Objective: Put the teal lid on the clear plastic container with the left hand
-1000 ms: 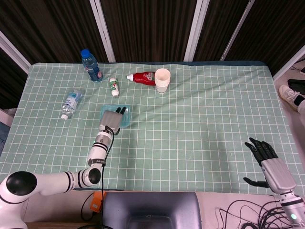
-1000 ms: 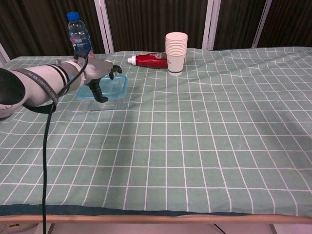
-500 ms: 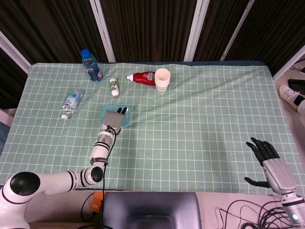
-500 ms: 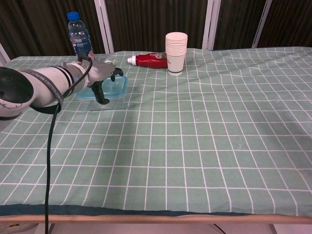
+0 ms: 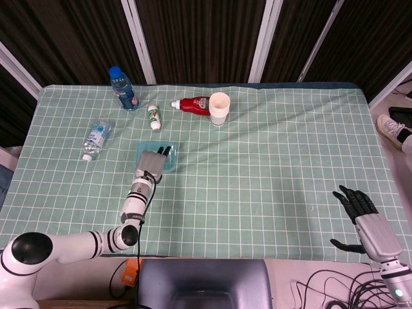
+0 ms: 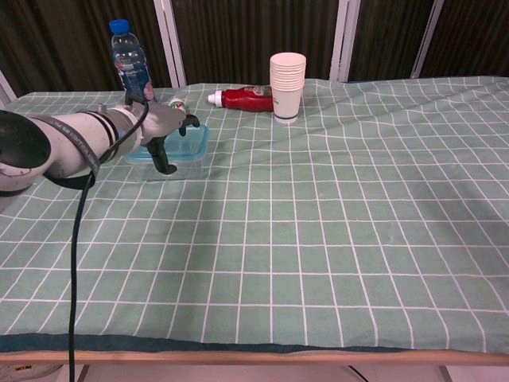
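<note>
- Black fingers of the right hand (image 5: 360,215) are spread and hold nothing; it sits at the lower right of the head view, well apart from everything on the table.
- Green checked cloth (image 5: 270,161) covers the table, mostly bare across the middle and right of both views.
- Left hand (image 6: 163,127), left of centre in the chest view, rests palm down on the lid (image 6: 189,139), thumb hanging down the near side, fingertips reaching toward the far edge. Whether the fingers grip the lid's edge or only press on top cannot be told.
- Lid and container (image 6: 184,163) sit together left of centre, the teal lid lying flat on top of the clear box. It looks placed, so the main step seems done; whether it is snapped shut all round cannot be told. What seems left is a press to seat it and lifting the hand away.
- Lid is a rounded rectangle, lying level; its long axis appears to run left to right in the head view, though the hand hides much of it.
- Further back, upper left of the head view: a lying water bottle (image 5: 95,140), a small white bottle (image 5: 153,117), an upright blue-capped bottle (image 5: 122,87).
- Farthest, upper centre: a red bottle (image 5: 196,104) on its side, touching or just beside a stack of cups (image 5: 219,107).
</note>
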Controlling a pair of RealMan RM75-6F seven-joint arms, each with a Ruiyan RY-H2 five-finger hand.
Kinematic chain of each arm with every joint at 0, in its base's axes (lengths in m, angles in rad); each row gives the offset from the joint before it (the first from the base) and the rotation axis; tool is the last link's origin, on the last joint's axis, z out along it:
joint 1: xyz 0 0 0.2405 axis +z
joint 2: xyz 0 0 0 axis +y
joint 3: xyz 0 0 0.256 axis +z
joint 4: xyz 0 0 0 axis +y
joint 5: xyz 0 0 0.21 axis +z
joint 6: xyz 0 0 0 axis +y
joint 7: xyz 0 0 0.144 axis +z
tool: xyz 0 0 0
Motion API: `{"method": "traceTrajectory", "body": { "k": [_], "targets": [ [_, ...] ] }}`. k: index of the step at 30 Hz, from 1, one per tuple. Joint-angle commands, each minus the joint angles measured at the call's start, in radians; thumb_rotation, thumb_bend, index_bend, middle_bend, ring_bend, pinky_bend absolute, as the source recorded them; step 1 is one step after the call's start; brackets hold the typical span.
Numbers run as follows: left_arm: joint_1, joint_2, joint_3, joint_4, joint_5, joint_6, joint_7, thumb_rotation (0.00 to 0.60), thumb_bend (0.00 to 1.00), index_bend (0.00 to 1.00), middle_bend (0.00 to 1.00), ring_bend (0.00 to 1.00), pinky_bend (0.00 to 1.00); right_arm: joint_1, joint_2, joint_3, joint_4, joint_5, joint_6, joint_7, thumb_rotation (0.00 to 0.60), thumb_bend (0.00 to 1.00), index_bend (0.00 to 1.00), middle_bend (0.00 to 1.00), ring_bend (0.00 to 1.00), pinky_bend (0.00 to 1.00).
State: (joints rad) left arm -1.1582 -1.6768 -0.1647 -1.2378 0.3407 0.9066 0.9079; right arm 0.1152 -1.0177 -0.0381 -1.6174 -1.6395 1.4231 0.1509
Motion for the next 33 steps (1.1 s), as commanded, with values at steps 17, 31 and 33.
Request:
{"method": "traceTrajectory", "body": {
  "k": [17,31,33],
  "targets": [
    [0.022,0.058,-0.028,-0.088,0.111,0.041,-0.066,0.600,0.34,0.00,0.15,0.91,1.00,-0.001,0.001,0.002,0.002,0.004,0.001,0.004,0.600,0.12,0.00,0.00,0.00,0.00],
    [0.130,0.207,0.030,-0.376,0.233,0.167,-0.123,0.600,0.33,0.00,0.14,0.90,1.00,-0.002,-0.007,-0.006,-0.006,-0.014,0.002,-0.025,0.600,0.12,0.00,0.00,0.00,0.00],
    [0.135,0.206,0.035,-0.376,0.237,0.166,-0.128,0.600,0.33,0.00,0.15,0.90,1.00,-0.002,-0.007,-0.006,-0.006,-0.015,0.003,-0.026,0.600,0.12,0.00,0.00,0.00,0.00]
  ]
}}
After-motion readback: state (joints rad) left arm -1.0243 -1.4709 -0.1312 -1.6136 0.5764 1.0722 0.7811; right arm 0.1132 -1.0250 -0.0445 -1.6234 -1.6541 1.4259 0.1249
